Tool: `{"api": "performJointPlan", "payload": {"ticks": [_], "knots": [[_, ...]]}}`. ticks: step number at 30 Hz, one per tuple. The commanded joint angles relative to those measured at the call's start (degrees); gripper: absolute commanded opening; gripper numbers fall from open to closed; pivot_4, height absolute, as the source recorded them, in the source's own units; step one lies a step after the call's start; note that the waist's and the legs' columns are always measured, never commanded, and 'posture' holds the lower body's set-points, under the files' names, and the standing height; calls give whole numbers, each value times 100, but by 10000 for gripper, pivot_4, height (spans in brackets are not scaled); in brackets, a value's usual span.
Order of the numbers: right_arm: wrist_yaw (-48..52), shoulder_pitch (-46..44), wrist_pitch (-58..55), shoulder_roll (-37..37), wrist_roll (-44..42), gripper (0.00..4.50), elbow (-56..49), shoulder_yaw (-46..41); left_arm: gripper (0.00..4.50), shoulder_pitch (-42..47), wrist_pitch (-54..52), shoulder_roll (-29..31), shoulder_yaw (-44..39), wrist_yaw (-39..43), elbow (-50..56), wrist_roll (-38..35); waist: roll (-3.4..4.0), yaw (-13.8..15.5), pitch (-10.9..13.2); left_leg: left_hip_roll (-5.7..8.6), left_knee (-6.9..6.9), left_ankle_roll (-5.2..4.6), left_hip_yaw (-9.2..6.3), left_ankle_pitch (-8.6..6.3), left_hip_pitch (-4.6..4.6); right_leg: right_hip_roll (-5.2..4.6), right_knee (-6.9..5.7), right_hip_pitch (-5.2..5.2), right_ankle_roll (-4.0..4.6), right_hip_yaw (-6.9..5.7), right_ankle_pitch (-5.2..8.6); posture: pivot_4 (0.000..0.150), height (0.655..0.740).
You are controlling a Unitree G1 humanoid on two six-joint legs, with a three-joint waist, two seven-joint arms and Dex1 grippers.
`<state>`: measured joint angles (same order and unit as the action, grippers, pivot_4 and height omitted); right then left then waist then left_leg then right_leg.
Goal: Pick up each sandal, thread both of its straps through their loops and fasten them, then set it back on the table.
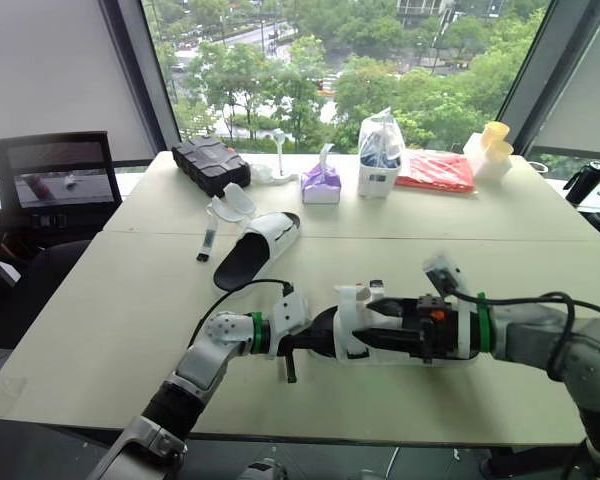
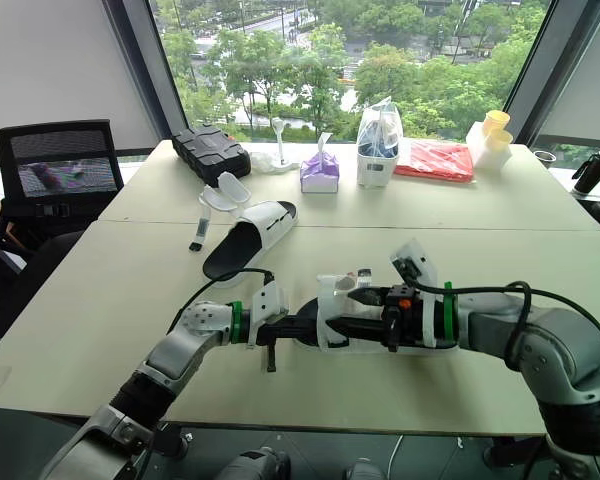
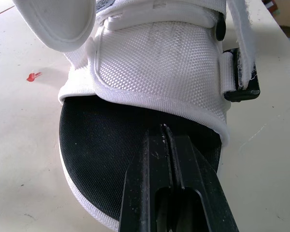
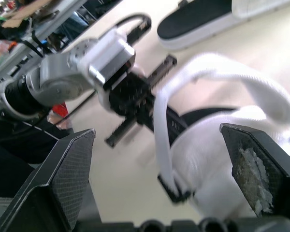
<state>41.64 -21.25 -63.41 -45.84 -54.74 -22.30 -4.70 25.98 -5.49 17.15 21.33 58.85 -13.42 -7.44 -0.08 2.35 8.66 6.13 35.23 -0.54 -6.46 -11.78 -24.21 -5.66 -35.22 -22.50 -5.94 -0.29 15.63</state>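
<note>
I see the near sandal (image 1: 352, 335) lying at the front edge of the bench (image 1: 130, 300), between the two grippers.

Left gripper (image 3: 166, 133): its fingers (image 3: 150, 164) are pressed together with only a thin slit between them. The tips rest on the sandal's black footbed (image 3: 101, 145), right at the rim of the white upper (image 3: 154, 63).

Right gripper (image 4: 157, 135): its fingers stand wide apart, one on each side of the white upper, gripping nothing. From the head views it reaches in from the opposite end of the sandal.

Straps on the near sandal:
- One strap (image 4: 241, 82) arches loose above the upper, unfastened.
- In the left wrist view another strap end (image 3: 239, 34) hangs past a black loop (image 3: 241, 87) at the side of the upper. I cannot tell whether it runs through the loop.

The far sandal (image 1: 260, 245) lies flat farther back on the bench, well apart from both grippers. Its white straps (image 1: 230, 205) are flipped open beside it.

Along the window side of the bench I see a black case (image 1: 210, 163), a purple tissue box (image 1: 321, 185), a clear bag (image 1: 380, 155) and a red cloth (image 1: 435, 170)
</note>
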Motion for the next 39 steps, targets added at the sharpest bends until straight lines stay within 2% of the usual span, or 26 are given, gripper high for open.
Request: {"api": "performJointPlan", "payload": {"ticks": [1, 4, 6, 8, 14, 20, 25, 32, 39], "knots": [[187, -250, 122, 102, 213, 44750, 318, 246, 0, -228, -195, 32, 322, -18, -446, 368, 0, 7, 0, 0, 0, 0, 0, 0, 0, 0, 0, -2, 0, 0, 0, 1500, 7400], [370, -463, 172, 166, 376, 44750, 523, 491, 0, -236, -199, 23, 315, -35, -440, 367, 2, 8, -1, 2, -1, -7, 0, 4, -3, -1, 1, -3, -1, 0, 0, 1500, 7400], [477, -581, 172, 204, 447, 39394, 596, 613, 0, -238, -197, 20, 312, -49, -438, 369, 1, 12, -1, 3, 0, -10, 0, 6, -3, -1, 0, -5, -2, 0, -1, 1500, 7400], [545, -667, 193, 250, 517, 31822, 652, 690, 0, -248, -201, 20, 308, -63, -425, 368, 2, 12, -1, 3, 1, -8, -1, 5, -2, 0, 0, -6, -2, -1, -1, 1500, 7400], [690, -811, 183, 337, 608, 964, 697, 795, 0, -285, -221, 20, 297, -90, -384, 360, 2, 9, -1, 3, 1, -5, -1, 3, -2, 0, 0, -7, -2, -1, -1, 1500, 7400], [783, -795, 61, 278, 617, 284, 606, 814, 0, -296, -225, 19, 304, -85, -361, 356, 2, 10, -1, 3, 2, -5, 0, 3, -1, 0, 0, -10, -3, -1, -2, 1500, 7400], [1006, -547, 391, 101, 917, 284, 424, 940, 0, -295, -230, 8, 311, -78, -362, 352, 2, 12, -1, 3, 1, -5, 0, 3, -1, 0, 0, -14, -3, -1, -2, 1500, 7400], [1349, -89, 1598, -71, 1858, 284, 177, 1334, 0, -311, -241, 12, 313, -83, -339, 352, 3, 6, -2, 4, 3, 0, 1, 0, 1, 0, -1, -11, -17, -2, -9, 1500, 7400], [1595, 174, 2298, -337, 2675, 284, -30, 1735, 0, -318, -232, 5, 330, -98, -337, 360, 3, 8, -2, 4, 3, 2, 0, -1, 10, 0, -2, -6, -15, -2, -8, 1500, 7400]]}}
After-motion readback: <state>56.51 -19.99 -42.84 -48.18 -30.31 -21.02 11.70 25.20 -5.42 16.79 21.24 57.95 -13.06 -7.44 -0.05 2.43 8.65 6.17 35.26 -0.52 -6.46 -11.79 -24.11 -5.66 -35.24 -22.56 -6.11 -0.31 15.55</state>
